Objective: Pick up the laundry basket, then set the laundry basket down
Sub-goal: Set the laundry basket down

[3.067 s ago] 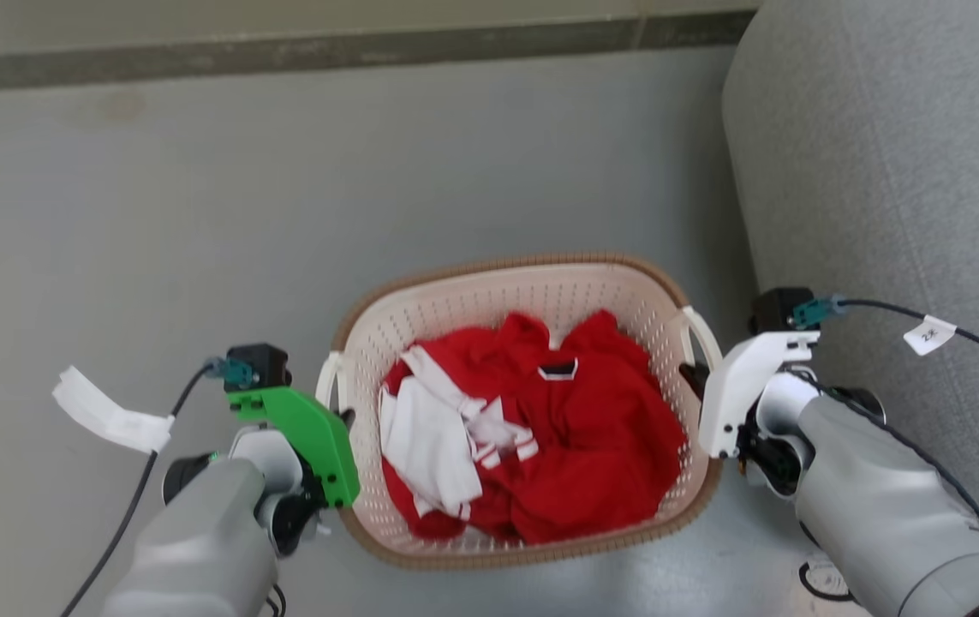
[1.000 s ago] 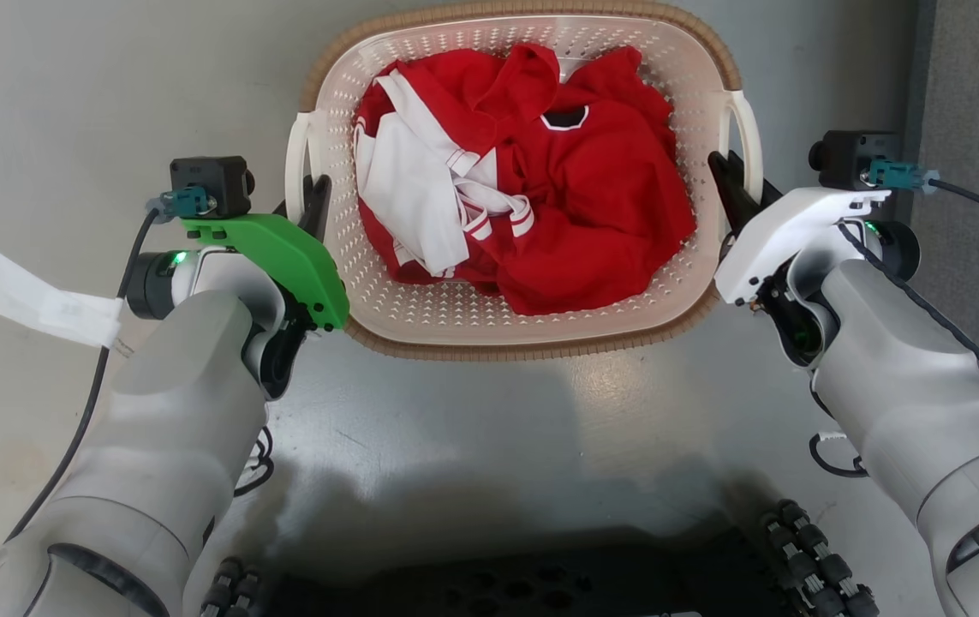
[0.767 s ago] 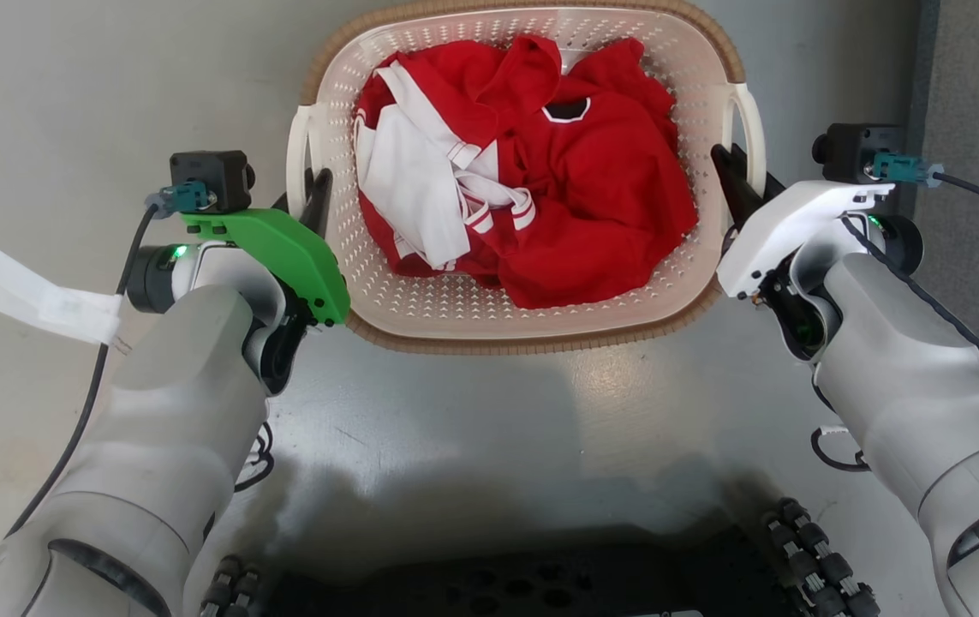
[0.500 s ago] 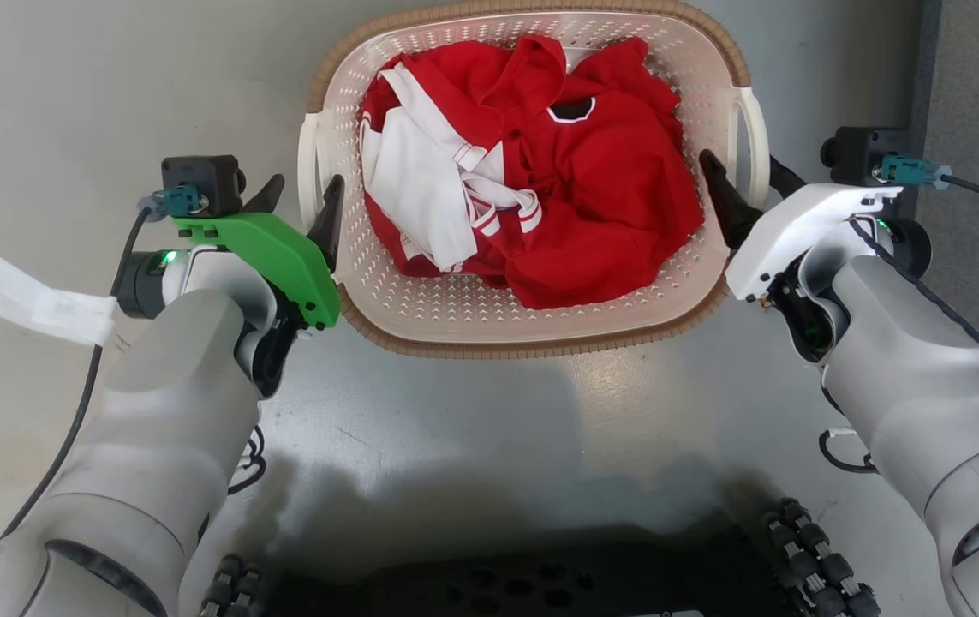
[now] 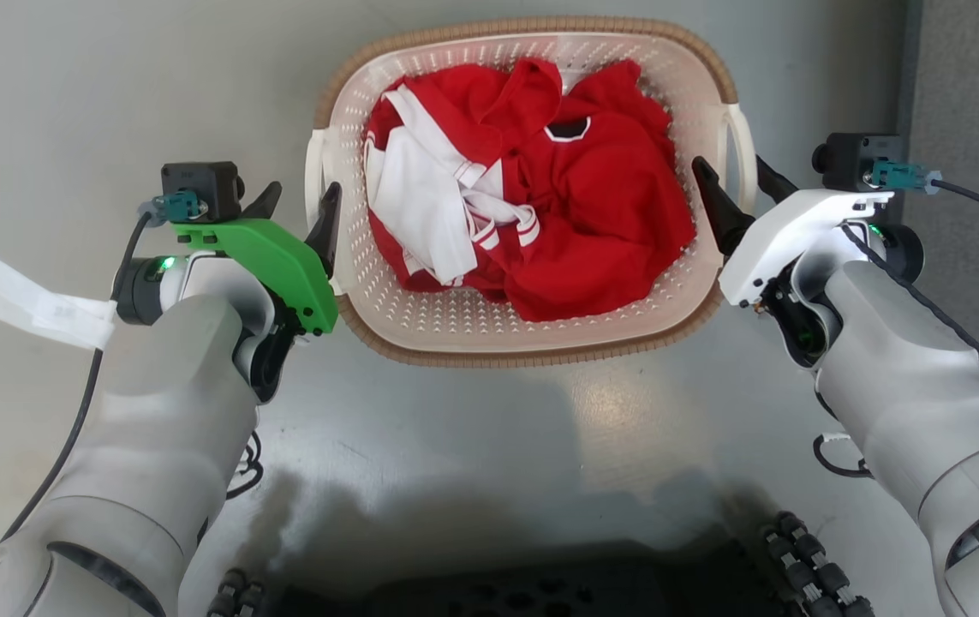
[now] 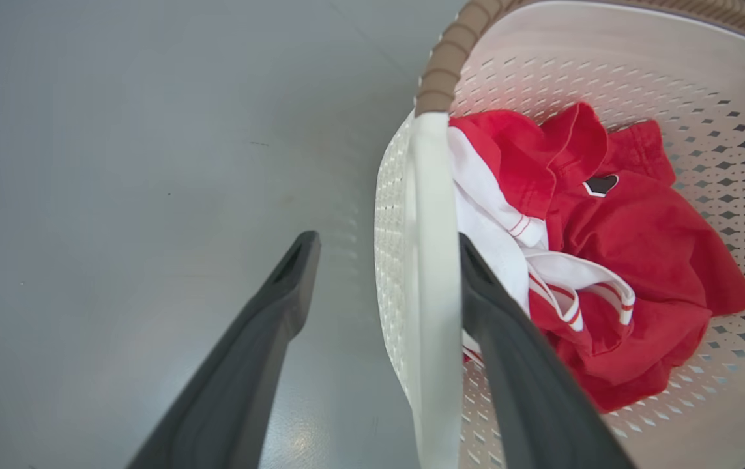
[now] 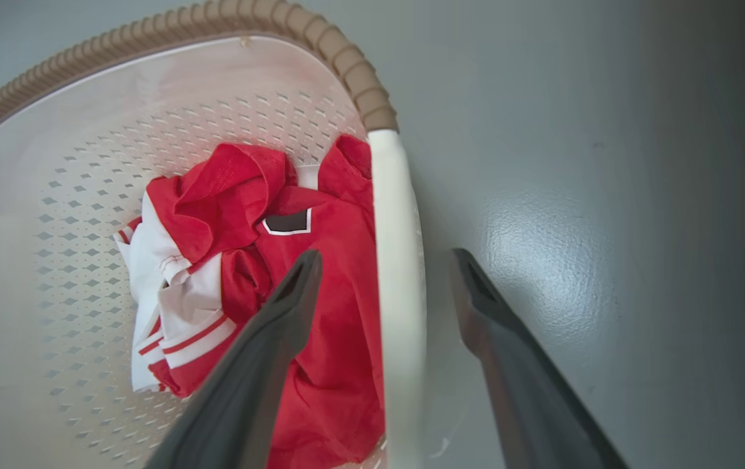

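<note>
The basket (image 5: 532, 356) is judged light and stiff, best held by its handles (image 6: 434, 260), which are straddled by left gripper (image 5: 296, 206) and right gripper (image 5: 733, 184), fingers wide.

clothes (image 5: 540, 206) in laundry basket (image 5: 532, 341), floor (image 5: 112, 86) beneath

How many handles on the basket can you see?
2. The white plastic left handle of the cream perforated laundry basket sits between the fingers of the open left gripper; the white right handle sits between those of the open right gripper.
</note>
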Motion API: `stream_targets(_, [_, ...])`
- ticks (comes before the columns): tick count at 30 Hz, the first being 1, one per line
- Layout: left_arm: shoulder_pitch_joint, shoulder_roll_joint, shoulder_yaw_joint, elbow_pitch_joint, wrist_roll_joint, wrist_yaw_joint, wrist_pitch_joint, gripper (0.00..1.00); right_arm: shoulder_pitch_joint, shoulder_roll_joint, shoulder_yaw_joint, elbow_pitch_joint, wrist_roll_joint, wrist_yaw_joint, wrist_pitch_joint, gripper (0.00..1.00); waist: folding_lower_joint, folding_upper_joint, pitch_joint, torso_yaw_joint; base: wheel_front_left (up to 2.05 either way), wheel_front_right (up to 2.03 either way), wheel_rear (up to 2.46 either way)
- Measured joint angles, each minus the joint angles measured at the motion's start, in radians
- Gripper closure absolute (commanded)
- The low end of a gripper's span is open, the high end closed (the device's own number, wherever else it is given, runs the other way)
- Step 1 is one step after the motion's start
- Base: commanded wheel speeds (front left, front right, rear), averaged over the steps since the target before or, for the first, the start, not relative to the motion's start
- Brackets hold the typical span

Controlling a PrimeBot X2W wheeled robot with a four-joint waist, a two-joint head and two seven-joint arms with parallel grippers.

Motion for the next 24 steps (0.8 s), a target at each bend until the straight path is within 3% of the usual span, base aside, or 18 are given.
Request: stream_targets(24, [0.11,0.014,0.039,-0.042,-0.029,0.0,-0.009,0.0,0.093,0.007,0.02,-0.025,0.043,0.0,-0.009,0.0,0.0,0.0,-0.265,-0.008,0.0,0.0,0.0])
